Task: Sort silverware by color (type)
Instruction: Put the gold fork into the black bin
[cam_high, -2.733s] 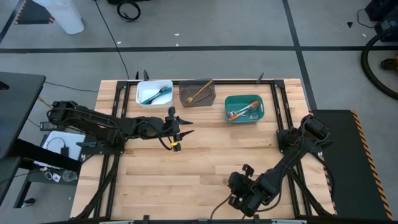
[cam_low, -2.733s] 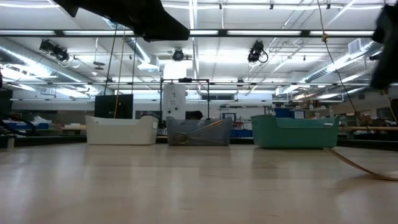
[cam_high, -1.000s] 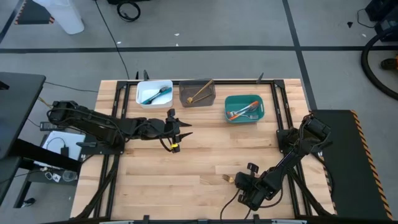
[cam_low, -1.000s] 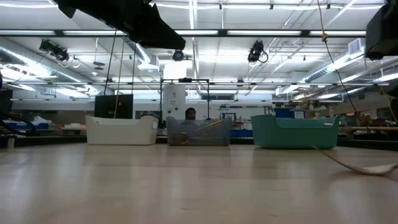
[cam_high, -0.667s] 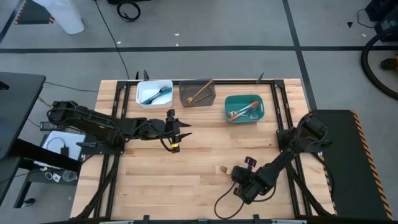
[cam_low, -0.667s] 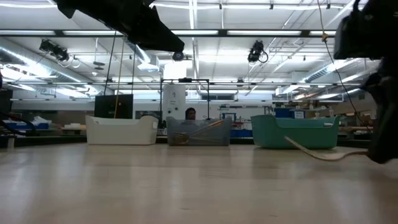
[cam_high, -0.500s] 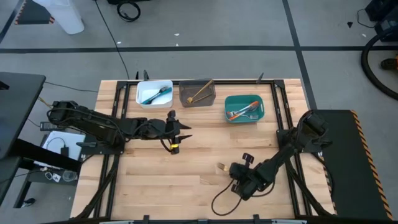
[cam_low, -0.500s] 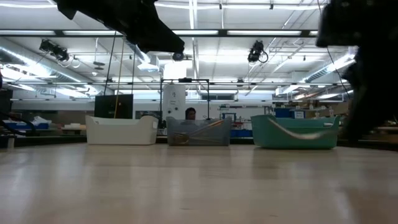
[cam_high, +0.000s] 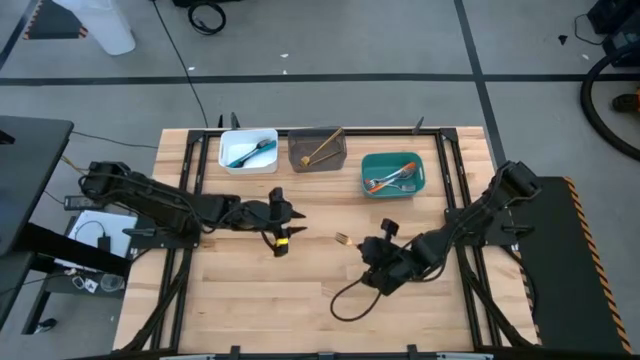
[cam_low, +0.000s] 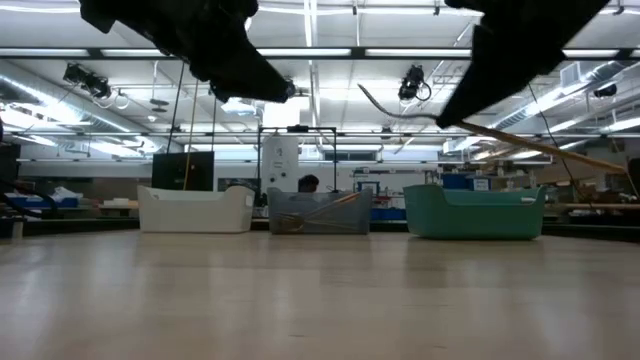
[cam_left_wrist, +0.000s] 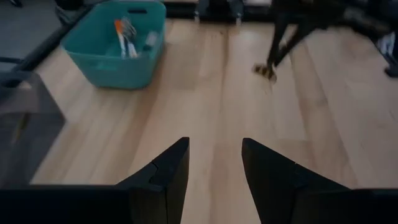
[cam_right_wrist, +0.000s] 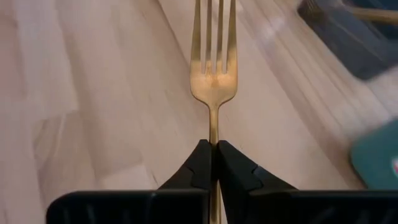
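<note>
Above the table's left-centre, my left gripper (cam_high: 284, 232) hung open and empty. Right of it, my right gripper (cam_high: 372, 251) pinched 1 golden fork (cam_right_wrist: 213, 73) by its handle, tines leading along my fingers' line, above the boards. It looked light, stiff, slippery; a handle grip seemed apt.

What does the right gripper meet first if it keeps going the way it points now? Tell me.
Probably bare table first. The right gripper, shut on the golden fork, points toward the back-left; the grey bin lies farther back, off that line, though depth is unclear.
</note>
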